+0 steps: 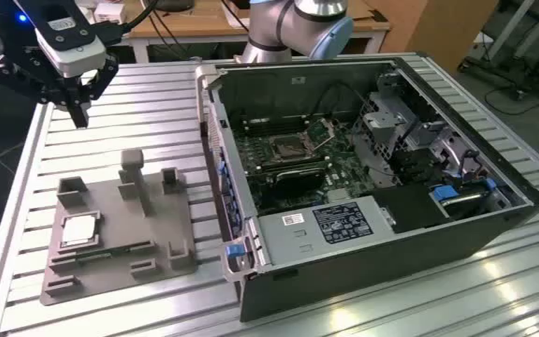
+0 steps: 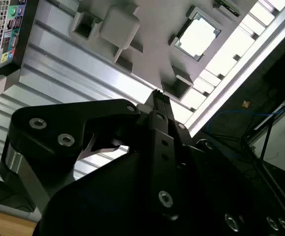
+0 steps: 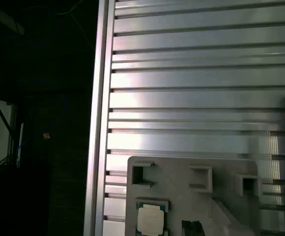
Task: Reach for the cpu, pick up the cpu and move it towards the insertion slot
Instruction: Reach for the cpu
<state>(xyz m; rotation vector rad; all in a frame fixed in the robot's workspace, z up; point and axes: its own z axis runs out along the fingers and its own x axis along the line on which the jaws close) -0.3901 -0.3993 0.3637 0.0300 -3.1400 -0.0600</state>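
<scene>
The cpu (image 1: 79, 229), a small silver square with a green rim, lies flat in a pocket of the grey tray (image 1: 162, 228) at the exterior view's left. Both wrist views look down on it, as the cpu (image 2: 197, 37) and the cpu (image 3: 150, 219). My gripper (image 1: 81, 119) hangs well above the table, beyond the tray's far end, with its black fingers (image 2: 159, 98) closed together on nothing. The insertion slot (image 1: 283, 147), a dark square socket with a metal frame, sits on the green board inside the open computer case (image 1: 373, 203).
A thin green memory stick (image 1: 101, 254) lies in the tray just in front of the cpu. Upright grey posts (image 1: 134, 172) rise from the tray. The ribbed metal table (image 1: 129, 105) drops off at its edge (image 1: 22, 182) on the exterior view's left.
</scene>
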